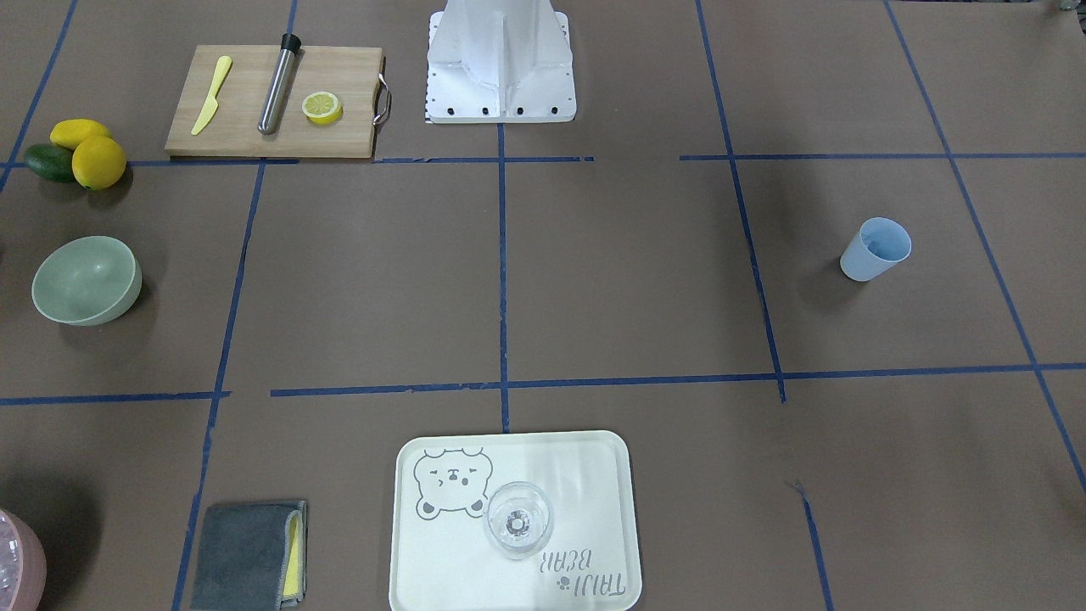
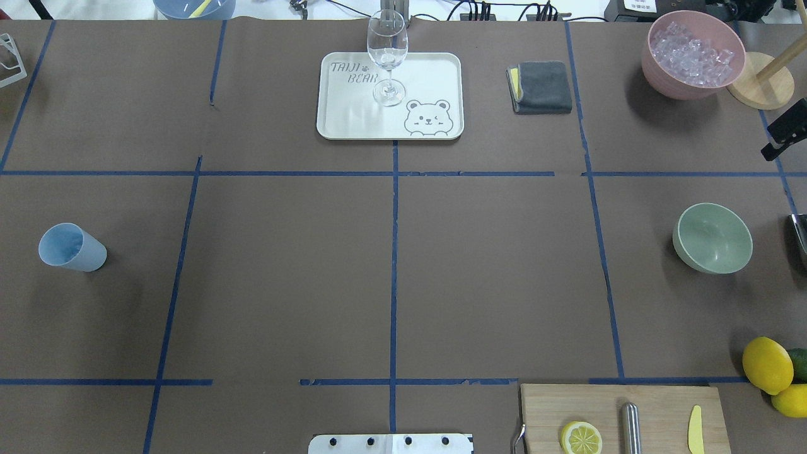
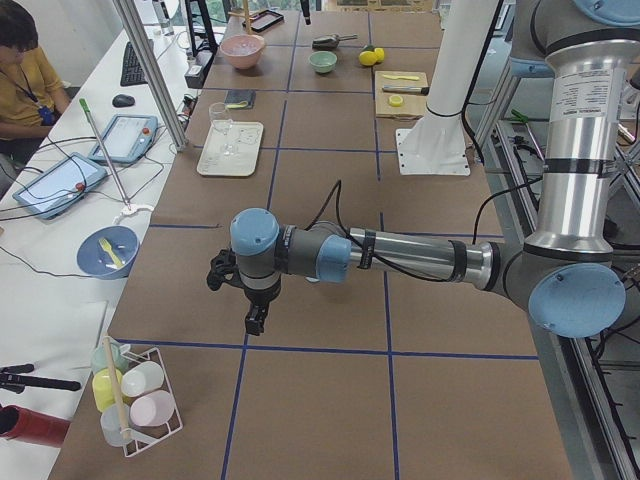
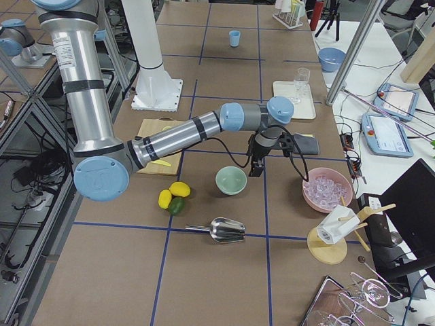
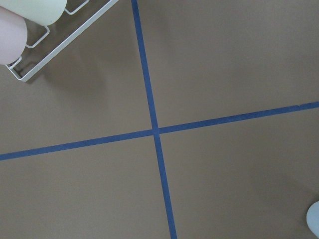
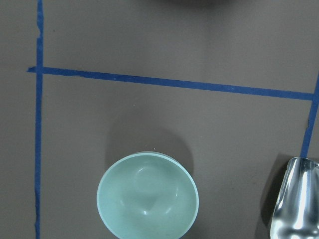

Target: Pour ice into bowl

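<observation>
The pale sage-green bowl (image 2: 712, 238) stands empty on the brown table at my right, and also shows in the front view (image 1: 85, 280) and the right wrist view (image 6: 147, 195). The ice (image 2: 690, 50) is heaped in a pink container (image 2: 662, 75) at the far right corner. My right gripper (image 4: 255, 168) hangs above the table between the bowl (image 4: 231, 180) and the pink container (image 4: 327, 187); only a dark part of it shows at the overhead view's right edge, and I cannot tell how its jaws stand. My left gripper (image 3: 255, 320) hovers over bare table far from both; I cannot tell its state.
A metal scoop (image 4: 224, 229) lies near the bowl, close to the table's right end. A light blue cup (image 2: 70, 247) stands at the left. A tray (image 2: 353, 120) holds a wine glass (image 2: 387, 53). Also here: a grey cloth (image 2: 542, 87), a cutting board (image 2: 656, 403) with a lemon slice (image 2: 580, 437), and lemons (image 2: 766, 364).
</observation>
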`<act>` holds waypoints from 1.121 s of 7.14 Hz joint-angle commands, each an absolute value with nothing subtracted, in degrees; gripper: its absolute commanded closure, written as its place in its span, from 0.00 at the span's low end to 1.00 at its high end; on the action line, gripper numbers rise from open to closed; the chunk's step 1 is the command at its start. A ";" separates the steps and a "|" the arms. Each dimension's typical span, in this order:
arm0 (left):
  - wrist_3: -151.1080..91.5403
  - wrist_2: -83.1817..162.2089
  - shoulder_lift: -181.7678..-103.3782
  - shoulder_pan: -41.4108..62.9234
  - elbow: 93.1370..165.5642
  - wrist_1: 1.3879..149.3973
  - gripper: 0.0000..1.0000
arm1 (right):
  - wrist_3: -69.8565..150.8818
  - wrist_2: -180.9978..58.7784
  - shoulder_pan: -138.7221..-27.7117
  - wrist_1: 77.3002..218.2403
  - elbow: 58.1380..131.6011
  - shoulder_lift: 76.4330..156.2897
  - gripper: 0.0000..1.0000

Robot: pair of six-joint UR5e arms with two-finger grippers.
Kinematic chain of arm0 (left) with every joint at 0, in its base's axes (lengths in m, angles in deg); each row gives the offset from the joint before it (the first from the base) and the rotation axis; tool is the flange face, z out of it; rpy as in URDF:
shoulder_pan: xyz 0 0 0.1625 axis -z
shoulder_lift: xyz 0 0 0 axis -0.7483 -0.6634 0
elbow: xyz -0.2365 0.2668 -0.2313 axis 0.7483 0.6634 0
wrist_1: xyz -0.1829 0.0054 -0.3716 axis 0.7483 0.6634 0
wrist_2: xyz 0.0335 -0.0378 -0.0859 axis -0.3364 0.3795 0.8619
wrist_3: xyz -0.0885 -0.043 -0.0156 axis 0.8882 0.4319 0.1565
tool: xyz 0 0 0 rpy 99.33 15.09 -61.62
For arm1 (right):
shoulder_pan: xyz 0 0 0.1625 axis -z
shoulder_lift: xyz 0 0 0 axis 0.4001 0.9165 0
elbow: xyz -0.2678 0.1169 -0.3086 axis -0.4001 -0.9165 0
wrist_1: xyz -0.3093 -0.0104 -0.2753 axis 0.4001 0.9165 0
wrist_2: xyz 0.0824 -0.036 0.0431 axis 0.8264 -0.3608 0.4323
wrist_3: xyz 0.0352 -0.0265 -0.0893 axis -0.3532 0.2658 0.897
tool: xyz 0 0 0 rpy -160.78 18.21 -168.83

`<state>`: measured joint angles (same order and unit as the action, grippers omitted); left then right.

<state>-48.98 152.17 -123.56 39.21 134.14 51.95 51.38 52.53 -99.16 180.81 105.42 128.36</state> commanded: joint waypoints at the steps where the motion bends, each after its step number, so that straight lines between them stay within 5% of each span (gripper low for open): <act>1: -56.13 152.28 -122.81 38.40 135.23 55.93 0.00 | 47.91 52.36 -100.04 170.58 105.93 134.06 0.00; 8: -52.43 150.78 -121.66 38.05 135.76 58.24 0.00 | 35.69 52.27 -98.04 150.67 96.97 136.20 0.00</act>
